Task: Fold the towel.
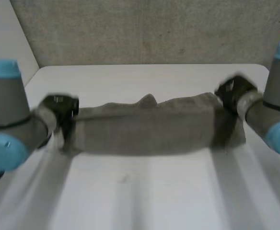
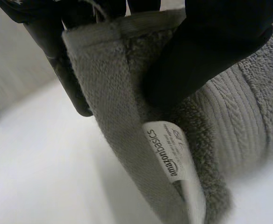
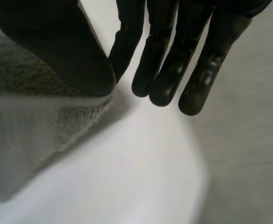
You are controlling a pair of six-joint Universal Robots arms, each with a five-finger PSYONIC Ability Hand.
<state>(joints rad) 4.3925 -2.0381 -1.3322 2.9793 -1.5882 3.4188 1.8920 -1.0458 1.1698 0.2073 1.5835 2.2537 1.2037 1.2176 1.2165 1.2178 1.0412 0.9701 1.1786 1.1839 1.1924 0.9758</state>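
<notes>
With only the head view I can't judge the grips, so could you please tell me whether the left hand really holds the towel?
Observer: Yes, the left hand pinches the towel at its edge between thumb and fingers.
Operator: Thank you. Which end is that?
Observer: The end with the sewn label, just past the thumb tip.
Operator: And the right hand?
Observer: The right hand pinches a towel corner under its thumb; its other fingers hang straight, clear of the cloth.
</notes>
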